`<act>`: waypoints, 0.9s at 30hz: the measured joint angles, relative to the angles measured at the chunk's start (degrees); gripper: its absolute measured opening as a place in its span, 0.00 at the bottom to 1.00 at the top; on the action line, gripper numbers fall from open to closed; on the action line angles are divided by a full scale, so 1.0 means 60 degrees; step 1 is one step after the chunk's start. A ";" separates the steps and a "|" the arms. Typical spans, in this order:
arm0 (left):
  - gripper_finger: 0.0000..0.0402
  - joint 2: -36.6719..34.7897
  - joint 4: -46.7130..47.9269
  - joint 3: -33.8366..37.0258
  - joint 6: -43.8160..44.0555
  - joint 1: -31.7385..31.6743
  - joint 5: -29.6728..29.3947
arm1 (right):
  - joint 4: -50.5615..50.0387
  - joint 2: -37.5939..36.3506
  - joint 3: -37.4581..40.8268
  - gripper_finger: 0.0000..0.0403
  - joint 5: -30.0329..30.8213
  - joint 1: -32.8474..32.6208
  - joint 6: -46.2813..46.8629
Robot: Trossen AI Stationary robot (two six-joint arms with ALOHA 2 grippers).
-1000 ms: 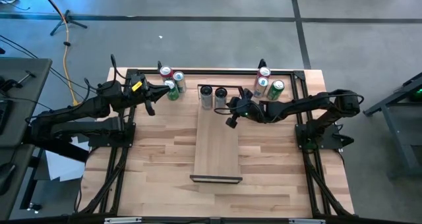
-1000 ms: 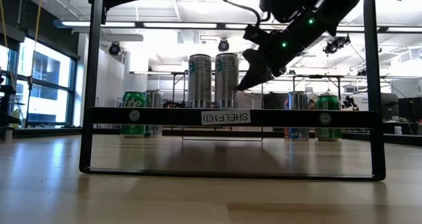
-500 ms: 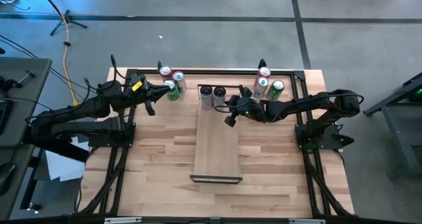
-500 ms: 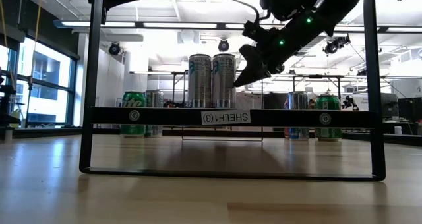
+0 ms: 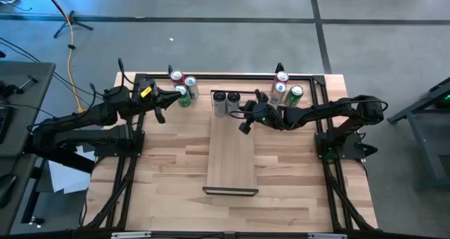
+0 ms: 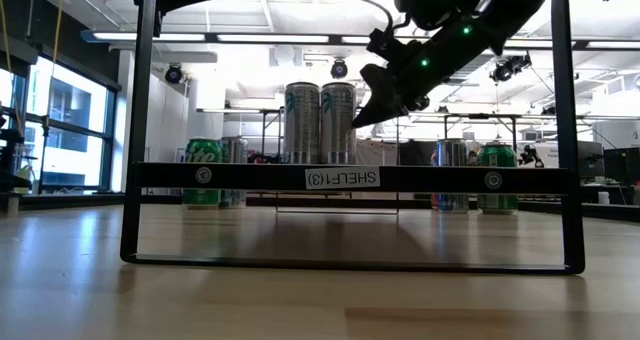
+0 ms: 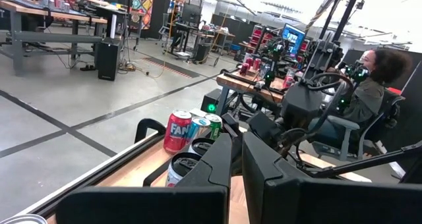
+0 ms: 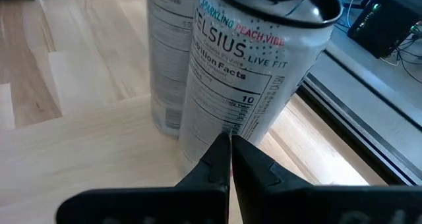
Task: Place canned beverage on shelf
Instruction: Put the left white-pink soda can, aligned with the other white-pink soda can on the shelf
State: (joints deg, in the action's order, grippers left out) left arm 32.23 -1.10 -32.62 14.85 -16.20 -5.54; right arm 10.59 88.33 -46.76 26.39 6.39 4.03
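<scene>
My right gripper (image 5: 244, 124) hangs over the far end of the shelf (image 5: 230, 158), fingers pressed together and holding nothing. From above it sits just beside the two tall silver cans (image 5: 226, 102) that stand side by side on that end of the shelf, on the side of the nearer one (image 5: 234, 99).

The view from table height adds what the overhead cannot: my closed fingertips (image 6: 362, 118) are raised, level with the middle of the tall can (image 6: 339, 122), and the shelf's dark end frame (image 6: 350, 177) carries a white label. My right wrist camera shows the closest detail: the joined fingers (image 8: 227, 159) point at the lower side of a white can (image 8: 254, 79) with printed lettering, its twin (image 8: 171, 56) right behind it. I cannot tell whether my tips touch the can.

My left gripper (image 5: 161, 114) waits off to the side of the shelf, near a cluster of red and green cans (image 5: 183, 88), its fingers (image 7: 232, 159) shut and empty. A second cluster (image 5: 287, 89) stands on the opposite side of the shelf. Only the left wrist view shows a seated person (image 7: 368, 102) in the room beyond.
</scene>
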 joint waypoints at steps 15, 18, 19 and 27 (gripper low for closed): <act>0.00 0.0003 0.0002 0.0000 0.0000 0.0001 0.0000 | -0.0011 0.0000 0.0000 0.00 -0.0062 -0.0007 0.0000; 0.00 0.0000 0.0000 0.0000 0.0000 -0.0001 0.0000 | -0.0004 0.0000 0.0000 0.00 -0.0214 -0.0007 0.0000; 0.00 0.0000 0.0000 0.0000 0.0000 0.0003 0.0000 | -0.0004 0.0000 0.0000 0.00 -0.0245 -0.0007 0.0000; 0.00 0.0001 0.0001 -0.0002 0.0000 -0.0001 0.0000 | 0.0004 0.0000 0.0000 0.00 -0.0386 -0.0007 0.0003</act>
State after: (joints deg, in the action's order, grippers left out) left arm 32.24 -1.09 -32.63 14.85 -16.21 -5.54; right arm 10.62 88.33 -46.76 24.08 6.35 4.05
